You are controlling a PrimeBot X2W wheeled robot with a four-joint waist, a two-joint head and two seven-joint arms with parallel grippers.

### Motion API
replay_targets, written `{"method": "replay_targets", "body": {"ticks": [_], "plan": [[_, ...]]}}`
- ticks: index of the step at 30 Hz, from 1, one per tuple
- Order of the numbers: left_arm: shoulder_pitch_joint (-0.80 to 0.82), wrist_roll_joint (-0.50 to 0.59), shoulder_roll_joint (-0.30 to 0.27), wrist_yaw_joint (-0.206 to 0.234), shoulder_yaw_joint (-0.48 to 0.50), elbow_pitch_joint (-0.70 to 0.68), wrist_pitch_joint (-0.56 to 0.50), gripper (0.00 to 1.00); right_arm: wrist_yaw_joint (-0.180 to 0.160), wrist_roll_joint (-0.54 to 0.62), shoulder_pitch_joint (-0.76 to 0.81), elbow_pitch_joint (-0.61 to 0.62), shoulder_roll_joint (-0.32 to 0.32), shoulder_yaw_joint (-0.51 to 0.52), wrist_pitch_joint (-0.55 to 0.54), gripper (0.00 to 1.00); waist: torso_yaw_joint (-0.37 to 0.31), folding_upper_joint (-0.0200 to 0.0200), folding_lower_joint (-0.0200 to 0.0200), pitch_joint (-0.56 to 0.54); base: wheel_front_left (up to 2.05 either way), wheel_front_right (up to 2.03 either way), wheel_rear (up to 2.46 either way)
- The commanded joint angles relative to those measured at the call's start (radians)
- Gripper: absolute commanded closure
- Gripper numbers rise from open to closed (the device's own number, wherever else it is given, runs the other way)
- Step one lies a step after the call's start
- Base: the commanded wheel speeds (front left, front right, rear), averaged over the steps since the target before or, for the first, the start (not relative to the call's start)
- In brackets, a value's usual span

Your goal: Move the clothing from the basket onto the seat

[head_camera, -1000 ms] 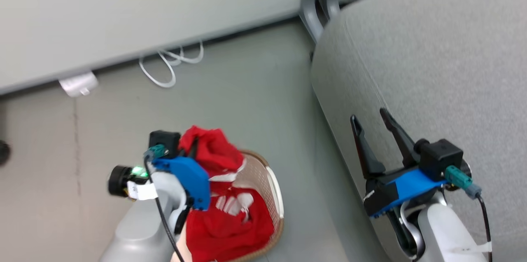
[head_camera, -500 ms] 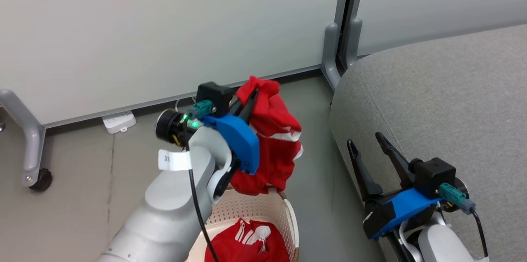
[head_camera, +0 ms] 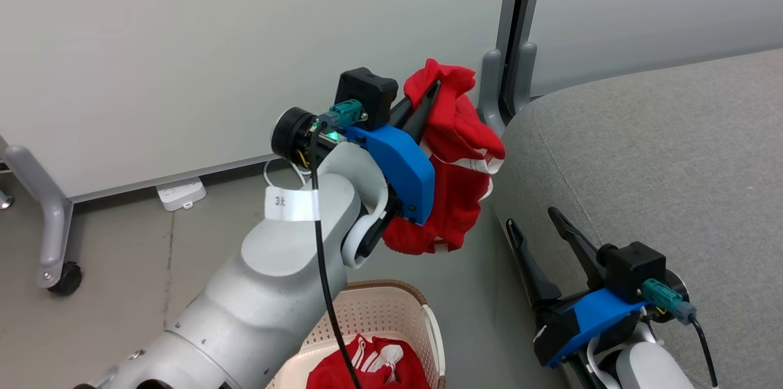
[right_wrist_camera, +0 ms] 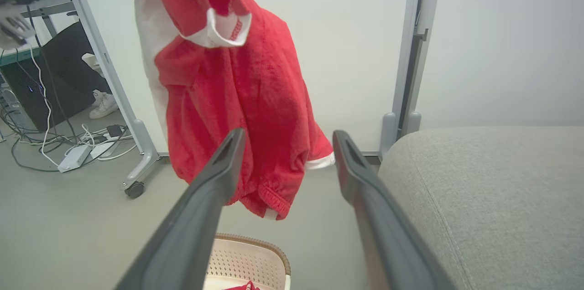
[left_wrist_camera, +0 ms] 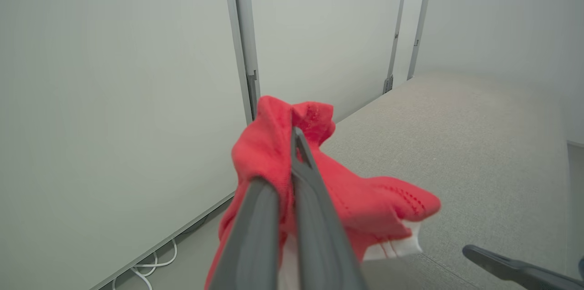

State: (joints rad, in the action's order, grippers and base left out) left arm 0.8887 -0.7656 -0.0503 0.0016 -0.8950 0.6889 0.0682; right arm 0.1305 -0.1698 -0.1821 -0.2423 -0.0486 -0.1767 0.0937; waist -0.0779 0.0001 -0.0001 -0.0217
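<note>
My left gripper (head_camera: pixel 435 86) is shut on a red garment (head_camera: pixel 462 150) of the clothing, which hangs in the air with its white trim showing, just left of the seat's corner. The left wrist view shows the fabric (left_wrist_camera: pixel 356 194) bunched around the closed fingers (left_wrist_camera: pixel 315 217). A second red garment (head_camera: pixel 373 364) lies in the cream basket (head_camera: pixel 428 322) on the floor below. The grey seat (head_camera: pixel 642 150) spreads to the right. My right gripper (head_camera: pixel 532 221) stands open and empty against the seat's front side, and its wrist view looks up at the hanging garment (right_wrist_camera: pixel 237 89).
White partition panels stand behind, with a grey post (head_camera: pixel 508 71) and a wheeled foot (head_camera: pixel 58 266). A power strip (head_camera: pixel 180 192) and white cable lie on the grey floor. The right wrist view shows cables, a dark computer case (right_wrist_camera: pixel 59 66) and a person's shoe (right_wrist_camera: pixel 105 104).
My left arm has lifted the red garment out of the basket, up and to the right toward the seat. The head camera has tilted up. The right gripper stays open.
</note>
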Motion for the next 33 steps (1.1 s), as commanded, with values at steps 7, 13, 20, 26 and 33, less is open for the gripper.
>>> {"method": "replay_targets", "body": {"ticks": [7, 13, 20, 26, 33], "plan": [[0.023, -0.061, 0.0, 0.027, -0.074, 0.016, 0.022, 1.0, 0.0, 0.0, 0.019, 0.01, -0.003, -0.006, -0.004, 0.0, -0.004, -0.0001, 0.0001, 0.0, 0.0, 0.0, 0.0], [0.03, -0.106, 0.0, 0.034, -0.114, 0.028, 0.043, 1.0, 0.0, 0.013, 0.001, -0.007, -0.003, -0.002, -0.011, 0.0, -0.003, -0.0001, 0.0001, 0.001, 0.0, 0.0, 0.0], [0.039, -0.154, 0.0, 0.043, -0.163, 0.022, 0.062, 1.0, 0.0, 0.048, -0.084, -0.085, -0.003, -0.009, -0.041, 0.0, 0.003, -0.0001, 0.0001, 0.001, 0.0, 0.0, 0.0], [0.045, -0.192, 0.0, 0.05, -0.204, 0.013, 0.077, 1.0, 0.0, 0.067, -0.191, -0.198, -0.003, -0.025, -0.046, 0.0, 0.009, -0.0001, 0.0001, 0.007, 0.0, 0.0, 0.0], [0.061, -0.23, 0.0, 0.052, -0.251, 0.0, 0.088, 1.0, 0.0, 0.064, -0.318, -0.344, -0.003, -0.061, -0.036, 0.0, 0.02, -0.0001, 0.0001, 0.019, 0.0, 0.0, 0.0]]}}
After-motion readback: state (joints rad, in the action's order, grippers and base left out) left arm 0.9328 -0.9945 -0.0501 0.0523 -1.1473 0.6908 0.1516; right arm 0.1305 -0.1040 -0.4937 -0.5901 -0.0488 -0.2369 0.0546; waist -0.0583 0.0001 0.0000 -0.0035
